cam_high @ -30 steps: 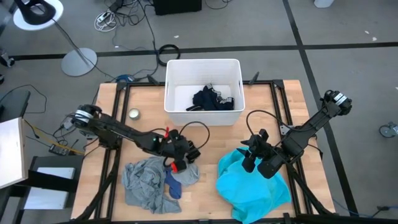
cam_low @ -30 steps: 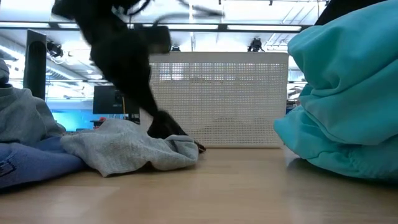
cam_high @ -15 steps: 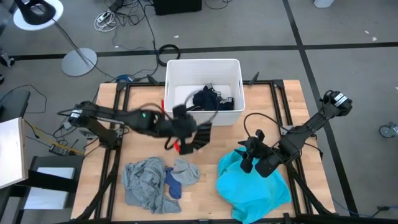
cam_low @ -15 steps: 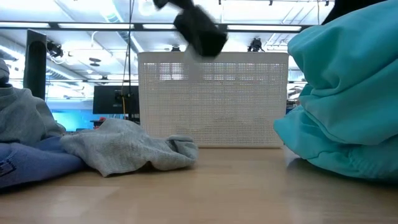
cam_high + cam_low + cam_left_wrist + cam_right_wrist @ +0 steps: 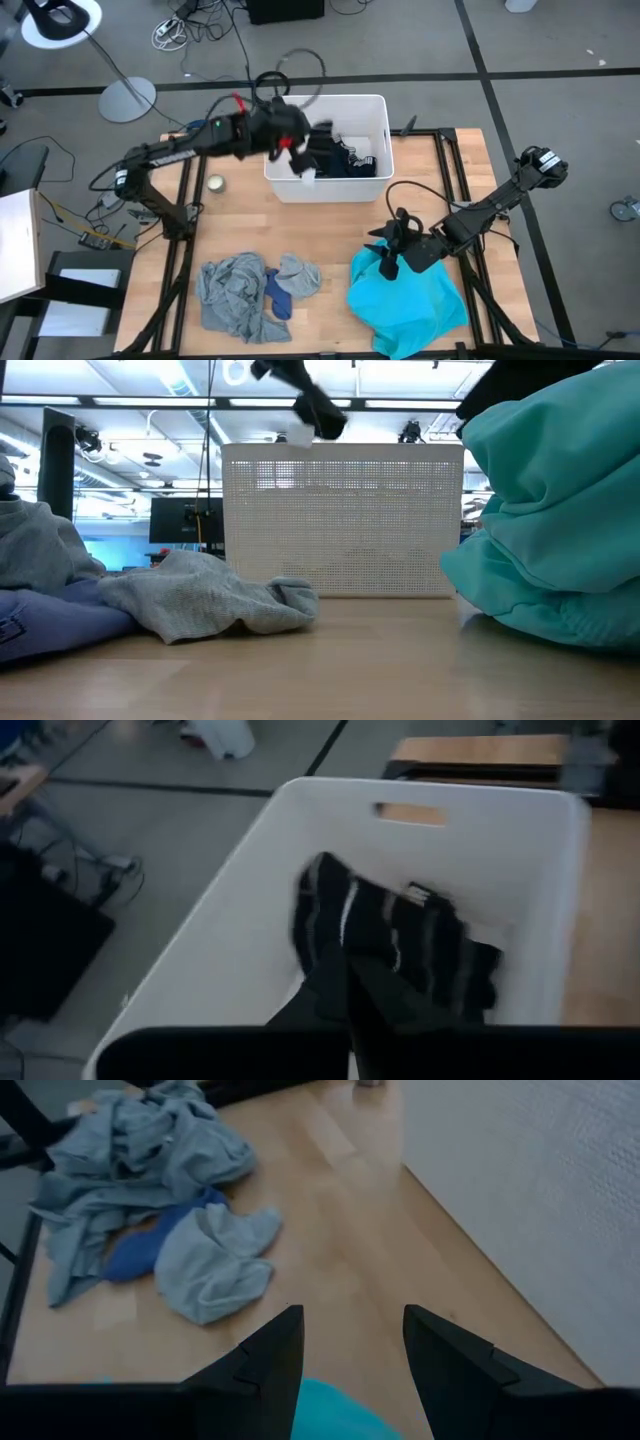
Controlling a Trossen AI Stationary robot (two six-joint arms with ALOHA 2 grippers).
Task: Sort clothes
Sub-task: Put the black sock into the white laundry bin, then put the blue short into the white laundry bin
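Sorting in progress, drop-off step. The left gripper (image 5: 296, 150) hangs over the near-left part of the bin (image 5: 375, 105), carrying a dark item (image 5: 350, 995) that dangles from it; in the left wrist view this item hangs just above the navy garment (image 5: 400, 935) already lying in the bin. The fingers remain clamped on the item.

The right gripper (image 5: 345, 1345), fingers apart with nothing between them, sits at the bin-side edge of the turquoise garment (image 5: 405, 300). Ahead of it, across bare table (image 5: 350, 1270), lie the grey sock (image 5: 210, 1255), the blue sock (image 5: 140, 1250) and, beyond them, the grey shirt (image 5: 140, 1150), all touching in one heap.

Judged stage: one garment binned, one being delivered, four left on the table. The next move for the left arm probably calls for release over the bin's interior, then a return to the heap. The right arm appears placed to lower onto the turquoise fabric and pinch a fold.
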